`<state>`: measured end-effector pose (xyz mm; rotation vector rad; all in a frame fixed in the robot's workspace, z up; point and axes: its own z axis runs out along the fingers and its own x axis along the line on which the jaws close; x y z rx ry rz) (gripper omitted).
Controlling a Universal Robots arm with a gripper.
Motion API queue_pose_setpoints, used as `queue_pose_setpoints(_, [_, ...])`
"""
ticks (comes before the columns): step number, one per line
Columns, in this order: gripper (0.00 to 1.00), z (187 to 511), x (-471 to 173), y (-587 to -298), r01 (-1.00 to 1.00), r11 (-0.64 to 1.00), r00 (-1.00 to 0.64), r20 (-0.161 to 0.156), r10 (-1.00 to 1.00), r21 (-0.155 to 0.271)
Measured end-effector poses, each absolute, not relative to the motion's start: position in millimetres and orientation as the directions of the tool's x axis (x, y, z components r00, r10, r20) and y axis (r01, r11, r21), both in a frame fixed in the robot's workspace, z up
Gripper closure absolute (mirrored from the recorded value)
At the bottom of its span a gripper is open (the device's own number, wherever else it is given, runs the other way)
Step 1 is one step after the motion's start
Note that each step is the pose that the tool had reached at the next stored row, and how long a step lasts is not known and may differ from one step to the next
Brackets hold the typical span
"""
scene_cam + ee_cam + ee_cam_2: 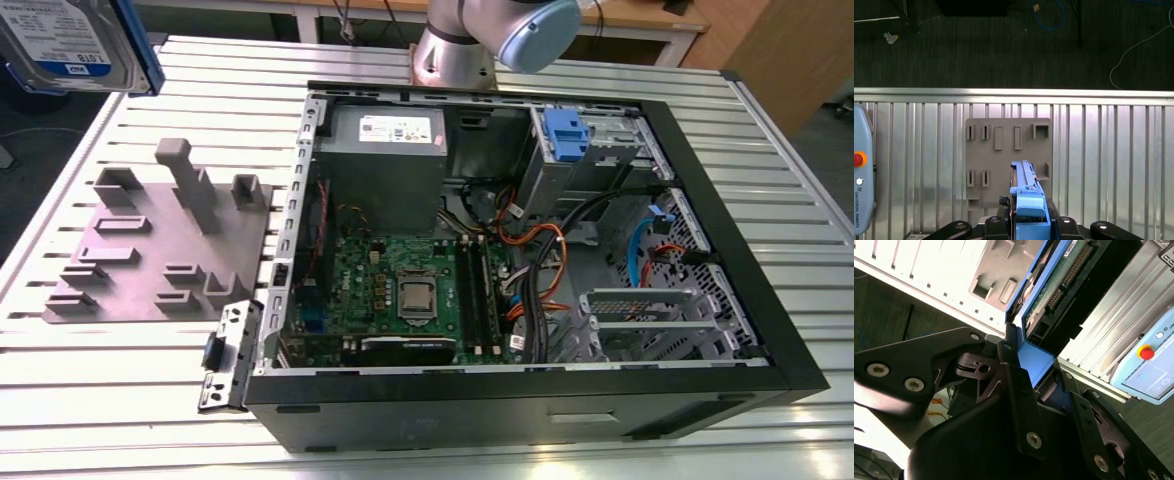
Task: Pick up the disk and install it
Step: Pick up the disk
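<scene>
Aloft, the gripper point(1035, 365) pinches the disk point(1056, 282) edgewise

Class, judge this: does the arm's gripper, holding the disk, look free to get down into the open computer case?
Likely yes: the gripper is shut on the disk, and the computer case lies open on top, though cables crowd its inside.

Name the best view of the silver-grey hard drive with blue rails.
Exterior view: the silver-grey hard drive shows its labelled face, cropped at the frame edge. Second wrist view: its circuit-board side, gripper clamped on a blue rail. First wrist view: one rail edge-on.
</scene>
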<state>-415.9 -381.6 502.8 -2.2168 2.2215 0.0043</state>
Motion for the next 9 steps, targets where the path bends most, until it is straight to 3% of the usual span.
queue_pose_setpoints(9, [0.64,502.8,-415.7,-381.6,-1.000,0.002,-0.002,-0.004,-1.000,0.000])
